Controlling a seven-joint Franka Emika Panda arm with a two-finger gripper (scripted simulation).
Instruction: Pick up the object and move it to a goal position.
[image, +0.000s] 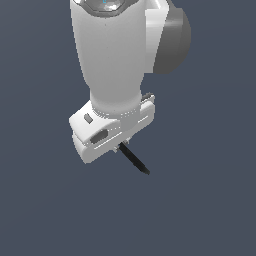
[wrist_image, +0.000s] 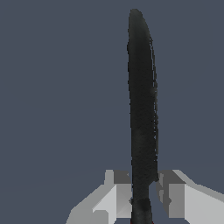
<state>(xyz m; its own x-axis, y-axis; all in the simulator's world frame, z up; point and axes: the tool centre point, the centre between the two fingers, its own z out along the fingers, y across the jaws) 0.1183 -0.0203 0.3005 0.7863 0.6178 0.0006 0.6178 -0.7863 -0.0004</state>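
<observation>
The object (image: 135, 160) is a thin black stick poking out slantwise from under the white hand in the exterior view, toward that view's right. Its red end does not show. In the wrist view the object (wrist_image: 142, 109) runs as a long black shaft out from between the two grey fingers (wrist_image: 117, 192), which press on it from both sides. My gripper (wrist_image: 143, 192) is shut on the object; in the exterior view the gripper (image: 121, 146) is mostly hidden by the white hand.
Only a plain dark blue-grey background shows around the arm in both views. The arm's white link and grey joint (image: 170, 37) fill the upper part of the exterior view.
</observation>
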